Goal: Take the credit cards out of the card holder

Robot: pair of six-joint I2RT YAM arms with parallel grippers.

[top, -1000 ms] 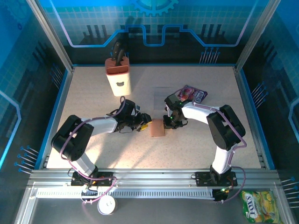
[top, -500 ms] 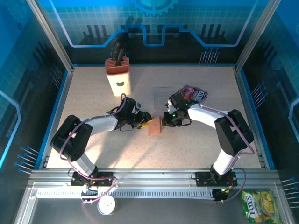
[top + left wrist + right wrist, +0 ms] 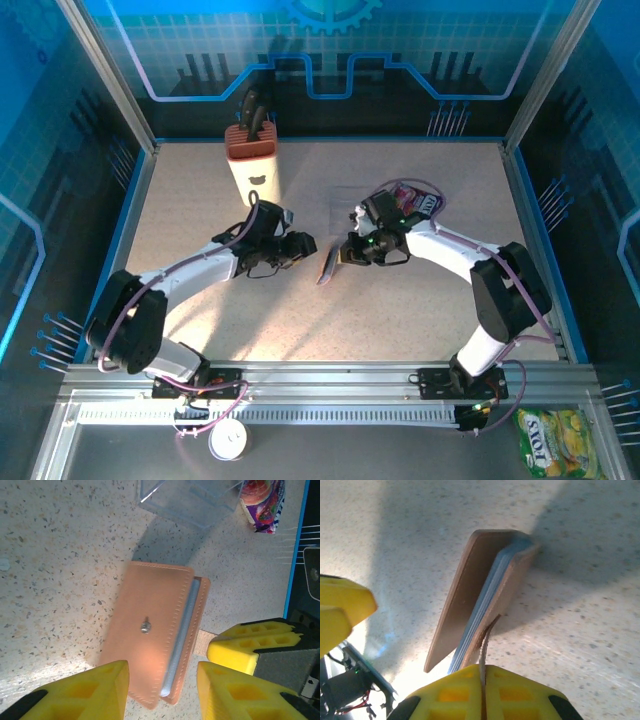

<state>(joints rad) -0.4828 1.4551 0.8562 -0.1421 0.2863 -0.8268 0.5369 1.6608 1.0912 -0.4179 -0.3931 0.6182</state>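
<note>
The card holder (image 3: 327,268) is hanging tipped up by its strap over the middle of the speckled table (image 3: 400,310), showing from above as only a narrow tan sliver; its two tan-brown leather-like covers with stitched rims are lying almost closed, gaping slightly along one side; a small round metal snap stud (image 3: 145,626) is sitting in the middle of the outer face; blue-grey layers are showing in the gap between the covers, and whether these are the credit cards or the lining cannot be told; a thin brown strap (image 3: 487,640) is running from its open side into the pinched fingers of the right gripper (image 3: 482,672).
</note>
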